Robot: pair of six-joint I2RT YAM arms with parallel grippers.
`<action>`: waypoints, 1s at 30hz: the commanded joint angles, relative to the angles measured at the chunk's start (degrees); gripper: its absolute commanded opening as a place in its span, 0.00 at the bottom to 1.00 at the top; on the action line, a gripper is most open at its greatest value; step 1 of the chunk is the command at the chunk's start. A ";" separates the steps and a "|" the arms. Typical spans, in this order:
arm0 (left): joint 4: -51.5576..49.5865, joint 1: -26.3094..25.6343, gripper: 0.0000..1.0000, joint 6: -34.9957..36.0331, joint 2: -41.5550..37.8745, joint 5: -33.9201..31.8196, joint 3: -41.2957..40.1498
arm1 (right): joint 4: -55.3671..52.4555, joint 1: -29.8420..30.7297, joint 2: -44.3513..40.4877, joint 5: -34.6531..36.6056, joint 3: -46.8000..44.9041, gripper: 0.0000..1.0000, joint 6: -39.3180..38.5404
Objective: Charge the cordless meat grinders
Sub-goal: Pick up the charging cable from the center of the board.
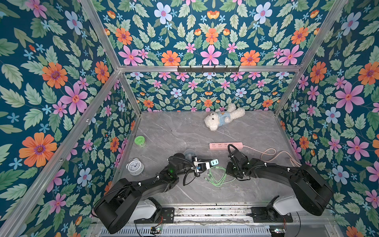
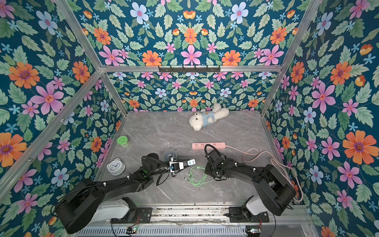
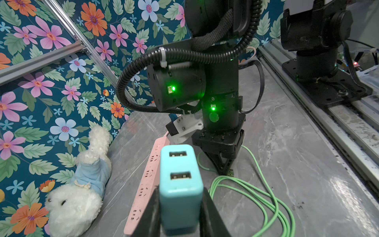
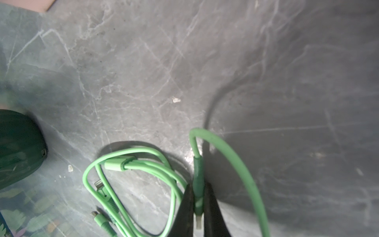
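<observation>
Two black arms reach in from the rail at the near edge of the grey marble table (image 1: 184,131), elbows out, wrists converging mid-table. The left forearm runs low and nearly level, and the left gripper (image 3: 180,197) is clamped on a teal two-port USB charger (image 3: 180,174), ports facing up. The right wrist bends steeply down, with the right gripper (image 4: 198,190) pinched on the plug end of a green charging cable (image 1: 218,176), whose loose coils lie on the table between the two wrists. Just behind the left wrist and partly hidden by it stands the cordless meat grinder (image 1: 188,153), a small translucent blue-grey dome. The right wrist view shows its dark green base with a small port facing the cable. Farther back lies a pink power strip (image 1: 225,145), and a white teddy bear (image 1: 223,118) rests by the far wall.
</observation>
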 commanded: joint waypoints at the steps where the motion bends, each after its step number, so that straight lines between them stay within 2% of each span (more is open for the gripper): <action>1: -0.07 -0.04 0.00 0.84 0.00 -0.26 0.41 | -12.87 -0.01 0.29 4.43 -0.55 0.05 -1.92; 5: 0.03 0.01 0.00 -0.60 0.18 0.32 0.75 | -14.35 0.00 -3.49 6.16 0.18 0.04 -3.42; 10: -4.91 0.06 0.00 -1.22 0.59 2.61 3.26 | -14.17 -0.16 -12.80 9.90 0.82 0.05 -8.04; 15: -5.42 0.00 0.00 -4.09 1.15 3.53 4.66 | -6.51 -0.57 -25.21 13.23 0.21 0.05 -14.82; 18: -5.78 -0.07 0.00 -6.14 1.25 3.62 5.49 | 0.43 -0.62 -30.46 12.42 0.03 0.04 -19.96; 22: -10.74 -0.25 0.00 -9.69 1.40 2.93 8.63 | 8.06 -0.64 -32.47 8.02 1.18 0.04 -26.14; 30: -18.42 -1.76 0.00 -21.28 1.63 -4.10 14.79 | 22.66 -0.88 -28.72 2.86 3.18 0.03 -29.61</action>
